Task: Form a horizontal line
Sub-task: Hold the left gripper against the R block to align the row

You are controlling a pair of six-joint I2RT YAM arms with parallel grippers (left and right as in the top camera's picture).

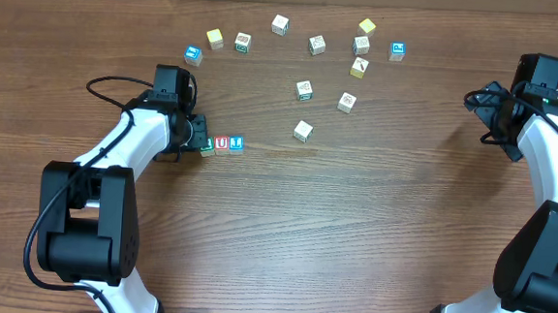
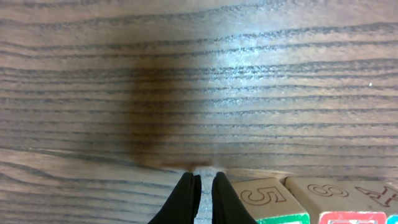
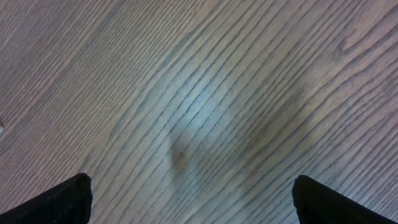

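The horizontal line is a short row of three touching wooden cubes left of the table's middle: a green-edged cube, a red U cube and a blue-lettered cube. My left gripper is shut and empty at the row's left end, right beside the green-edged cube. In the left wrist view my left gripper shows only bare wood in the thin slit between its black fingers, with the green-edged cube marked 5 just to their right, then the red cube. My right gripper, far right, is open over bare table.
Several loose cubes lie scattered across the back of the table, from a blue one at the left to another blue one at the right. The nearest to the row is a white cube. A black cable loops behind the left arm.
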